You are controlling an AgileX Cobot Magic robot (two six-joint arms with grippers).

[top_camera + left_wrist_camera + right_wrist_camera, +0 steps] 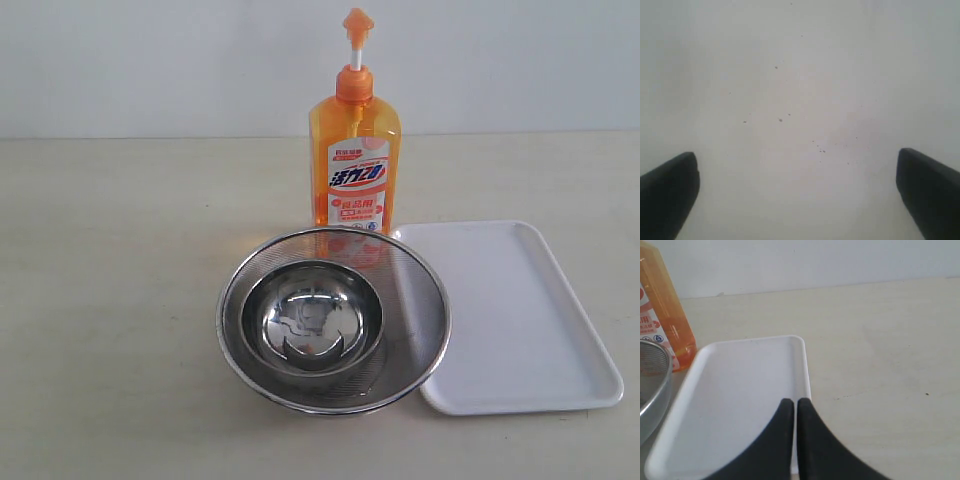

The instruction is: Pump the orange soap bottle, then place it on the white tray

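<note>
Beige tabletop [110, 330] carries everything: a flat rectangular white plastic tray [520, 330] on the right, a round steel mesh strainer [415, 300] just beside it, and the tall translucent orange soap bottle [355, 170] upright behind both. The left gripper [796, 157] hangs with jaws wide apart and empty; the right gripper [795, 401], jaws pressed together, is held short of the tray. Pumping looks not yet begun. Next, I judge, an arm must reach the raised pump head and press straight down.

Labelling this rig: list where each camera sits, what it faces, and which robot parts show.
Exterior: off the arms, looking down at the orange soap bottle, strainer and white tray; no robot part.
Left wrist: on the left arm, facing a bare pale surface; left gripper open.
Right wrist: on the right arm, facing tray, bottle, strainer; right gripper shut.
Shared: exterior and right wrist show the same three things.
</note>
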